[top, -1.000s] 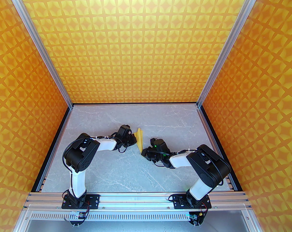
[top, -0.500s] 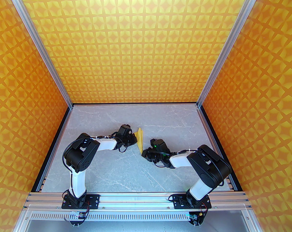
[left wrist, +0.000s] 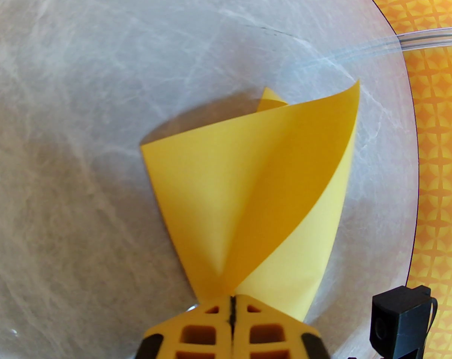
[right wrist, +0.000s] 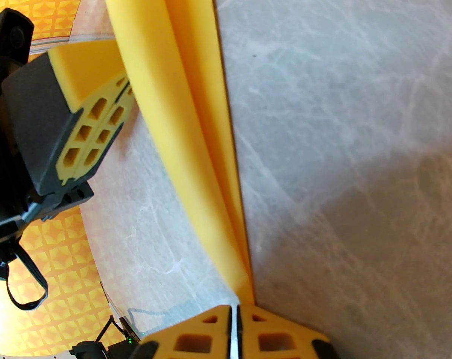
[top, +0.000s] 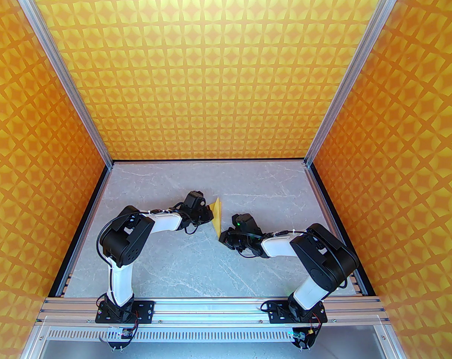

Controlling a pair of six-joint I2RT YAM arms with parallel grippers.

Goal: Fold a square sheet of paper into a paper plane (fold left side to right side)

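Both arms reach in over the grey marbled counter [top: 166, 260] and hold the yellow sheet of paper [top: 217, 215] between them, about midway across and midway from near to far. From above, the paper looks like a narrow strip running from far to near.

The left tool [top: 210, 215] grips the strip's left edge toward its far end. In the left wrist view its yellow fingers [left wrist: 222, 324] are pressed together with no gap, clamped on the paper. The paper fans out from their tips. One flap curls up and over to the right with its free corner raised, and another layer sits beneath it, throwing a shadow on the counter.

The right tool [top: 221, 235] holds the pointed near tip. In the right wrist view its fingers [right wrist: 211, 335] are drawn almost together, with a thin slit left between them, pinching that corner. From there the paper runs away as a long band. Its right edge is a straight crease and its left part bulges in a soft roll. The left tool's fingers [right wrist: 80, 69] show at the left of that view, closed on the paper.

Orange-yellow star-patterned walls [top: 211, 69] close in the left, far and right sides.
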